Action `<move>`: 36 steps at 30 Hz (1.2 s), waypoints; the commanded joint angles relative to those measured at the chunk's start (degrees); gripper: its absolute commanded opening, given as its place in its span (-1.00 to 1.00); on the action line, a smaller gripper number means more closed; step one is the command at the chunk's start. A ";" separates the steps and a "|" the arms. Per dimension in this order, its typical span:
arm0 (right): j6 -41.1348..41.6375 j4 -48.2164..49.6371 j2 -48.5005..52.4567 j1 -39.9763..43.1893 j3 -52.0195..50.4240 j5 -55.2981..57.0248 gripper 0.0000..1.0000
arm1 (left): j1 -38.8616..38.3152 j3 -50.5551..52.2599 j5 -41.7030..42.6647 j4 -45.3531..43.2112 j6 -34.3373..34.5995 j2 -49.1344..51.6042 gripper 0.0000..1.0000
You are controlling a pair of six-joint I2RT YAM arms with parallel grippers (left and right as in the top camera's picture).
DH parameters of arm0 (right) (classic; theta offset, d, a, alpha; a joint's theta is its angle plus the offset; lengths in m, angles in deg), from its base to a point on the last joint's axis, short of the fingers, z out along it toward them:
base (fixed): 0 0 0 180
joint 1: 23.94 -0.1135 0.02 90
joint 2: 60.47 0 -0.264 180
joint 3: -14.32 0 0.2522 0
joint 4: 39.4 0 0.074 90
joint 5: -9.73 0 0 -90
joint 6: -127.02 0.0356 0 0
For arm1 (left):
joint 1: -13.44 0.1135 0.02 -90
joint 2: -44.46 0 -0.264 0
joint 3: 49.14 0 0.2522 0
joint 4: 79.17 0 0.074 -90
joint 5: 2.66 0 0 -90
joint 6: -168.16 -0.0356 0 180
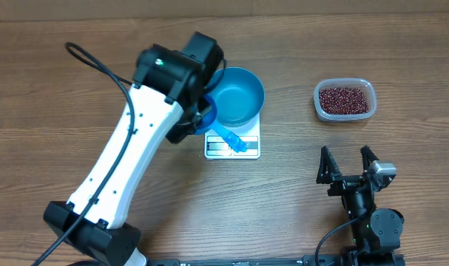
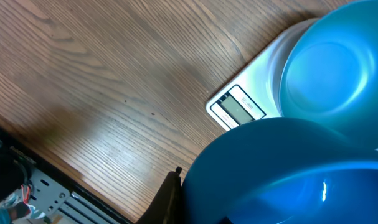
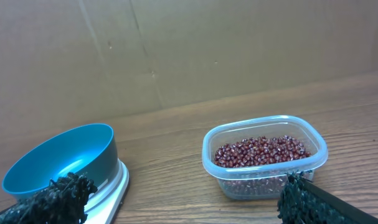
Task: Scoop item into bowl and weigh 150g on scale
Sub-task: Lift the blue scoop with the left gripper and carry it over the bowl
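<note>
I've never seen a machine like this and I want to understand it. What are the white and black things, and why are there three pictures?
They are two robot arms at a wooden table. One picture is taken from above; the other two come from little cameras on each arm's wrist.

On the table sits a white scale with a blue bowl on it. A clear tub holds small red-brown beans.

The left gripper, on the big white arm, is shut on a blue scoop beside the bowl. The right gripper is open and empty, facing the tub.
</note>
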 commanded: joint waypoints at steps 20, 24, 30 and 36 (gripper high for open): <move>-0.13 2.69 -0.46 -0.37 -0.57 3.96 1.00 | -1.33 -0.59 1.53 -6.12 4.98 6.19 -0.91; 0.42 14.29 -0.46 -0.37 0.04 0.22 1.00 | -1.33 -0.59 1.57 -6.64 4.98 6.19 -0.92; 4.94 10.69 -0.44 -0.37 10.01 -3.15 1.00 | -1.33 -0.59 1.53 -6.64 4.96 6.19 -0.91; 5.16 -8.96 1.92 -0.37 26.25 -3.13 1.00 | -1.33 -0.59 1.53 -6.73 4.98 6.19 -0.90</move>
